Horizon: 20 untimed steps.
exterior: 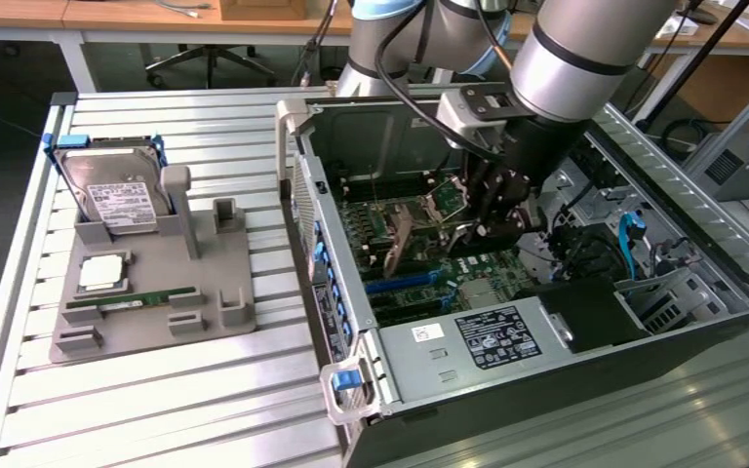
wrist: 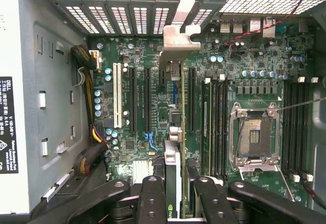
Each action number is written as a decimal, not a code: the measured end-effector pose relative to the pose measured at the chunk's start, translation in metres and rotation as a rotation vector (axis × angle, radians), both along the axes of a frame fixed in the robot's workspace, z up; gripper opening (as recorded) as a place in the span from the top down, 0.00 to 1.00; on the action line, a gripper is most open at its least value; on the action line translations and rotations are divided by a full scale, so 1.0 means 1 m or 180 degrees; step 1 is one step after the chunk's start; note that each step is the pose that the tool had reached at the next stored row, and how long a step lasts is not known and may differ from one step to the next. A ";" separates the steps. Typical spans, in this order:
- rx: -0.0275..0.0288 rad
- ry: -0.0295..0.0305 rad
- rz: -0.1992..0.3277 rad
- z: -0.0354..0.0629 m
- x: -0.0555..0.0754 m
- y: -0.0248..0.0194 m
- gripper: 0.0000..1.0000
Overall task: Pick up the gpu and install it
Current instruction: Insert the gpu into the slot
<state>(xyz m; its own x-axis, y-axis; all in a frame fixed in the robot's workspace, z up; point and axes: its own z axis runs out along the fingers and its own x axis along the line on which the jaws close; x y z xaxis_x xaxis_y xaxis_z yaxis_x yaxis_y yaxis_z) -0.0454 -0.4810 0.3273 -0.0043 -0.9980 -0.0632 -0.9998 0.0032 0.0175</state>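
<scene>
Within the claw (wrist: 177,196), the gpu (wrist: 173,165), edge-on.

**Colour key.** Worktop (exterior: 179,390): pale silver-white, ribbed in parallel slats. Fixture (exterior: 153,312): plain mid-grey. Hard drive (exterior: 114,190): silver with a white printed label, set in a blue frame (exterior: 52,146). Memory stick (exterior: 134,299): green. Computer case (exterior: 583,390): black outside, grey metal inside, with blue latches (exterior: 342,382). Motherboard (wrist: 158,107): dark green with black slots and one white slot (wrist: 118,96). Power supply (exterior: 453,356): grey, with a black label in white print. gpu (wrist: 173,152): dark board, silver end bracket, small green logo. Tool (wrist: 178,183): black. Robot arm (exterior: 583,49): silver-grey with a black band.
</scene>
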 end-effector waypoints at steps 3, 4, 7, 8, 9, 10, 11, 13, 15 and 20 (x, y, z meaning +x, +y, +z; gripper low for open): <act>0.0000 0.0000 0.0000 0.0000 0.000 -0.0021 0.73; 0.0000 0.0000 0.0000 0.0000 0.000 -0.0028 0.73; 0.0000 0.0000 0.0000 0.0000 0.000 -0.0045 0.73; 0.0000 0.0000 0.0000 0.0000 0.000 -0.0051 0.73; 0.0000 0.0000 0.0000 0.0000 0.000 -0.0059 0.73; 0.0000 0.0000 0.0000 0.0000 0.000 -0.0065 0.73; 0.0000 0.0000 0.0000 0.0000 0.000 -0.0074 0.73; 0.0000 0.0000 0.0000 0.0000 0.000 -0.0084 0.73; 0.0000 0.0000 0.0000 0.0000 0.000 -0.0099 0.73; 0.0000 0.0000 0.0000 0.0000 0.000 -0.0119 0.73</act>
<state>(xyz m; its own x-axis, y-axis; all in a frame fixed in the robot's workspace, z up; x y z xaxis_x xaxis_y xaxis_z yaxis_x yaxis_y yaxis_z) -0.0457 -0.4929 0.3273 -0.0043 -0.9980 -0.0631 -0.9998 0.0032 0.0175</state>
